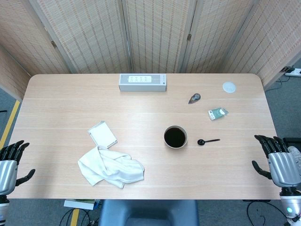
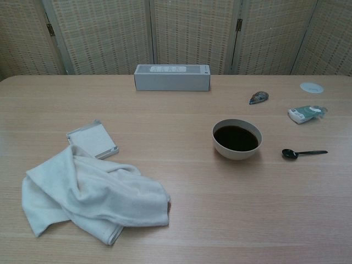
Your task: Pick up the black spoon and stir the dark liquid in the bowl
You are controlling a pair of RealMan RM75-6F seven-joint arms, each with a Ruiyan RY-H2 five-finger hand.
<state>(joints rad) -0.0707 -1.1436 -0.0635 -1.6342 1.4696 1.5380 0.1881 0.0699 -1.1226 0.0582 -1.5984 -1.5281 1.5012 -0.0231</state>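
Observation:
A small black spoon [image 1: 208,141] [image 2: 303,153] lies flat on the table just right of the bowl, its scoop toward the bowl and its handle pointing right. The white bowl [image 1: 175,137] [image 2: 237,138] holds dark liquid and stands right of the table's middle. My right hand [image 1: 278,161] hangs open beyond the table's right edge, well to the right of the spoon. Off the left edge my left hand [image 1: 10,162] is open too, far from both. Neither hand shows in the chest view.
A crumpled white towel [image 1: 110,167] [image 2: 91,193] and a small white box [image 1: 102,133] [image 2: 92,139] lie front left. A long white box [image 1: 142,82] [image 2: 172,77] sits at the back. A grey object [image 1: 194,98], a green packet [image 1: 217,113] and a white disc [image 1: 229,87] lie back right.

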